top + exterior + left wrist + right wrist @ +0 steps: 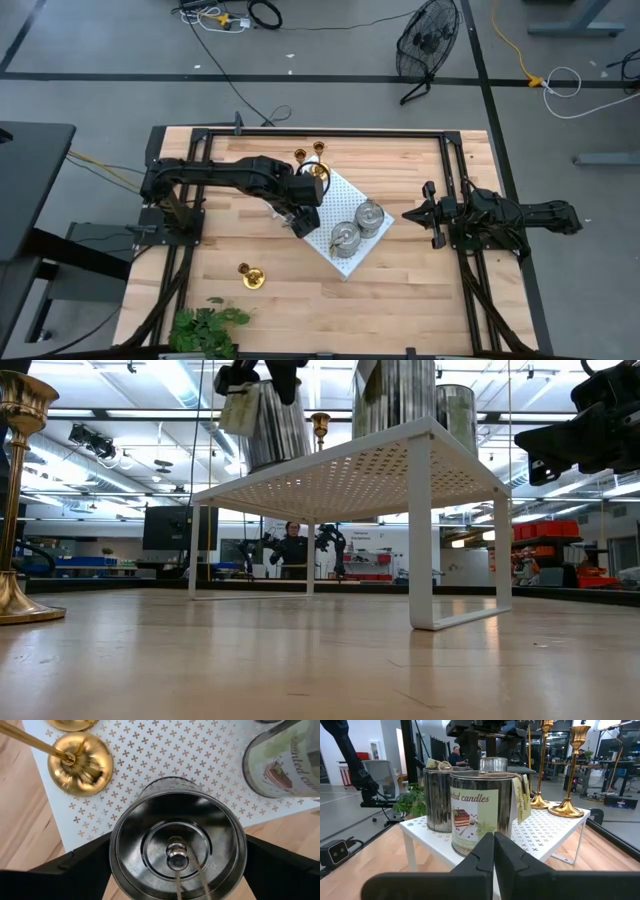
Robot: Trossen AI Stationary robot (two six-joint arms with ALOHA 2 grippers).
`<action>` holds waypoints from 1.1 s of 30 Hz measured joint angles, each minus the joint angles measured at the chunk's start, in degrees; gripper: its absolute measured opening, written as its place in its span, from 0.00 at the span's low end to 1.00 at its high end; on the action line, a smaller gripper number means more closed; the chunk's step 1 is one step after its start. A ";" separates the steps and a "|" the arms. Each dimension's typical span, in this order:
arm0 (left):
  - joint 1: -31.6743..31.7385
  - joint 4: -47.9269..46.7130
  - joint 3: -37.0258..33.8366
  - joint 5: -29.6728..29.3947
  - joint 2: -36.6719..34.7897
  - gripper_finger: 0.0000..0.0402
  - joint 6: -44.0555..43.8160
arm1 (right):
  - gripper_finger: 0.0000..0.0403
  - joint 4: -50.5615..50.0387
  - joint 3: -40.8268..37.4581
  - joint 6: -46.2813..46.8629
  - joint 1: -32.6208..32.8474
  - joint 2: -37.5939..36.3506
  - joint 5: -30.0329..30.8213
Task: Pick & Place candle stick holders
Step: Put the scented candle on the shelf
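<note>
Two silver-grey tins point(370, 215) point(345, 238) stand on the white perforated board point(345, 195). They also show in the right wrist view point(480, 812). My left gripper point(303, 222) is shut on a third silver tin point(177, 845) at the board's left edge. Two brass holders point(80, 762) point(318, 172) stand on the board's far corner. A third brass holder point(250, 275) stands on the table at the near left and shows in the low view point(20, 490). My right gripper point(410, 215) is shut and empty, right of the board. My left gripper holds the silver tin by its outer wall point(114, 855), one finger point(80, 870) on each of two opposite sides. The fingers come from above, pointing down. The tin is upright, its lidded top up, partly over the board's left edge. Whether its bottom rests on the board I cannot tell.
The board is a low white stand on legs point(425, 540) with room beneath it. A green plant point(205, 330) sits at the table's near left edge. Black frame rails point(460, 180) run along the table's sides. A person point(292, 550) stands far off in the room.
</note>
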 joint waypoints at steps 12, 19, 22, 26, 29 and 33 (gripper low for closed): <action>-0.02 2.87 0.00 0.14 0.00 0.97 1.02 | 0.04 0.00 0.00 0.01 0.01 0.00 0.00; 0.00 2.86 0.00 0.15 0.00 0.98 1.38 | 0.04 0.00 0.00 0.01 0.00 0.00 0.00; 0.00 2.84 0.00 0.15 -0.02 0.98 1.38 | 0.04 0.00 0.00 0.01 0.00 0.02 0.00; 0.00 2.84 0.00 0.17 -0.02 0.98 1.38 | 0.04 -0.02 0.00 0.00 0.02 0.00 0.00; 0.00 2.82 -0.02 0.15 -0.02 0.98 1.40 | 0.04 -0.01 0.00 0.02 0.01 0.01 0.00; -0.04 2.87 0.00 0.11 -0.11 0.99 1.40 | 0.04 0.00 0.00 0.00 0.00 0.00 0.00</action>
